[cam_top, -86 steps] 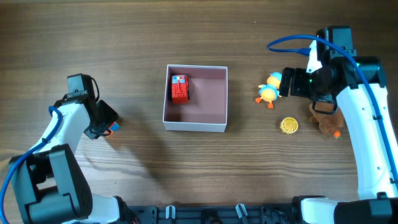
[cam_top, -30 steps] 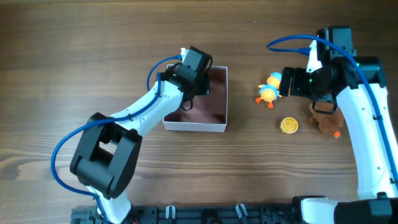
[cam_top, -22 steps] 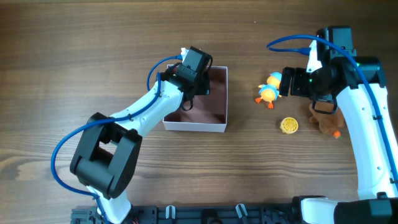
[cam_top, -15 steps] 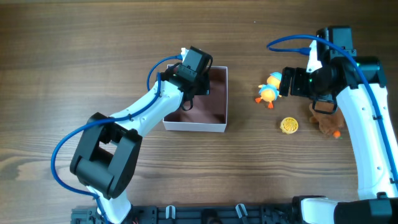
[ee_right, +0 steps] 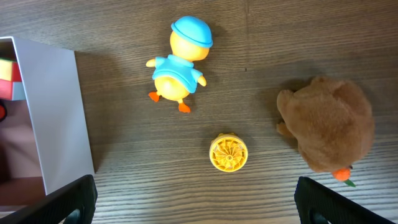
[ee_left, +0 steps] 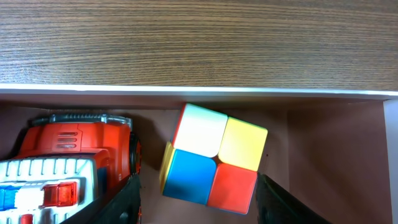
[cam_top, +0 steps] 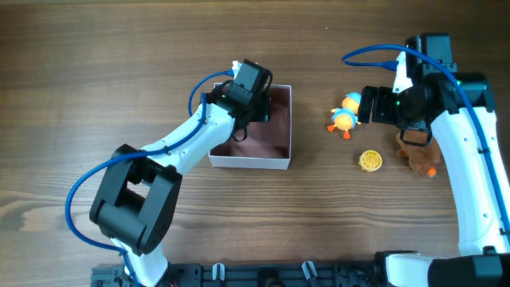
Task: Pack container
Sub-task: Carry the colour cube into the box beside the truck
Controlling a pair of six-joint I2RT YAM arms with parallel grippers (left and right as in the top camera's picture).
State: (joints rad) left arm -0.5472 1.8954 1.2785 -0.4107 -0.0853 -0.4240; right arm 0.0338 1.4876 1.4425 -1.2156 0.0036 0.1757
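The wood-grain surface carries the container near its middle, a square shallow box with thin white walls and a dusty-pink floor. Inside, near one wall, a glossy red toy truck lies just beside a small cube (cream, yellow, blue and red squares show). The left claw hangs over the cube, partly open. The right claw, wide and empty, hovers above a blue-capped duck, a ribbed yellow disc and a fuzzy brown plush.

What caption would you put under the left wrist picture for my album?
A colorful puzzle cube lies beside a red toy truck inside the container.
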